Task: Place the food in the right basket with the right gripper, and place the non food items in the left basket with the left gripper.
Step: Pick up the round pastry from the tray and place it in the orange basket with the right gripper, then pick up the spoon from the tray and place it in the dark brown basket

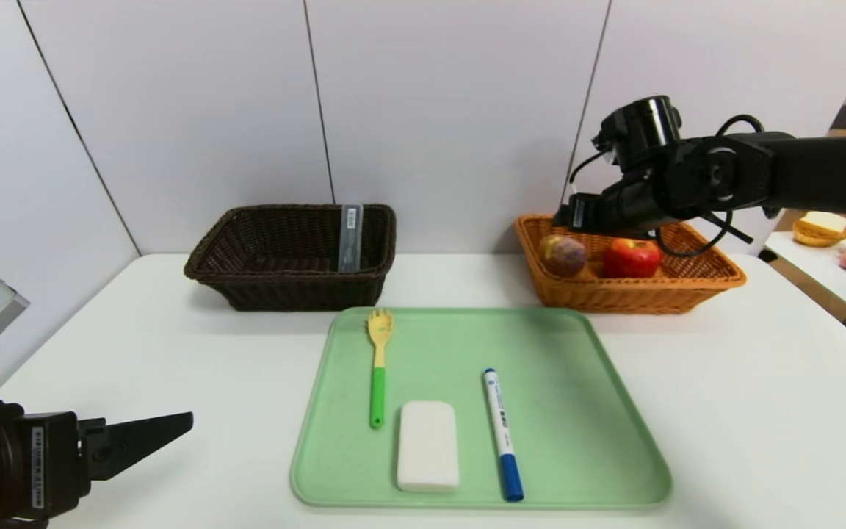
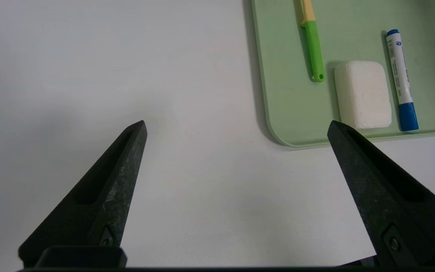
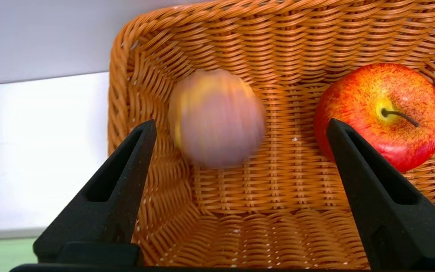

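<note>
Orange basket (image 1: pixel 695 283), R gripper (image 3: pixel 240 126) spread.

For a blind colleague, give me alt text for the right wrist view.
The open right gripper hovers over the orange basket, which holds a purplish-yellow fruit and a red apple. White table shows beside it.

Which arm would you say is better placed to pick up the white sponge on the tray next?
Left, probably: the left gripper is open, low beside the tray, near the white sponge; the right gripper hangs over the orange basket.
</note>
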`<action>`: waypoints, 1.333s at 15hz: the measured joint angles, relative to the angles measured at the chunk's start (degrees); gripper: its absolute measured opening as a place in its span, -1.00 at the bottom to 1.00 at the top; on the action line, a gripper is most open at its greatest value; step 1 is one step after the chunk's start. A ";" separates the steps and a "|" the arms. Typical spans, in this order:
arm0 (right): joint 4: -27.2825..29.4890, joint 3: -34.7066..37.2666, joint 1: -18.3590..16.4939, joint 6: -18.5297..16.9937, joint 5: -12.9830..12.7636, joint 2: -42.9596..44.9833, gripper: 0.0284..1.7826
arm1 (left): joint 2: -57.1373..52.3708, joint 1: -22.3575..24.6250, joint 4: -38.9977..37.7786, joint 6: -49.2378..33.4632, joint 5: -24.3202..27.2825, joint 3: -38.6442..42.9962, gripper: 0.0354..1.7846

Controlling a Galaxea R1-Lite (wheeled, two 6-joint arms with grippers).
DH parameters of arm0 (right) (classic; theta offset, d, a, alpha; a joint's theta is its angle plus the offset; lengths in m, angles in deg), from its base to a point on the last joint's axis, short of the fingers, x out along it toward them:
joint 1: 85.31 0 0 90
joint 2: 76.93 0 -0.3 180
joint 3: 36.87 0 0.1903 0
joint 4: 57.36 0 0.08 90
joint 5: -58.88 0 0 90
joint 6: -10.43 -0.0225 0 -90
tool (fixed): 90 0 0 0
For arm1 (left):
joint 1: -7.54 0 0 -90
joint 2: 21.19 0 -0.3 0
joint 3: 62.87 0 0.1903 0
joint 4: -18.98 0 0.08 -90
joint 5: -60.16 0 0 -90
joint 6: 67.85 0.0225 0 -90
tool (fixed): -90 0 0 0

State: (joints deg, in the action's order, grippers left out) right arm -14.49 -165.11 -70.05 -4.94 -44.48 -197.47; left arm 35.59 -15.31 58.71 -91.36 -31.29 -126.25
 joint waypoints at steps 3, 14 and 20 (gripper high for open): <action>-0.05 -1.10 -0.13 -0.09 -0.09 2.49 0.80 | 0.38 0.00 -0.02 0.00 -0.20 -3.22 0.89; 24.34 9.07 6.21 -1.16 10.39 26.05 0.89 | 19.74 -4.13 17.81 -3.64 -0.67 -41.07 0.89; 25.56 28.00 9.29 -1.29 11.13 36.10 0.90 | 39.80 -12.57 36.84 -11.72 -1.30 -61.53 0.89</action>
State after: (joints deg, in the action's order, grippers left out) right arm 11.08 -137.11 -60.76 -6.23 -33.35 -161.38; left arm 75.39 -27.88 95.55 -103.07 -32.59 -187.78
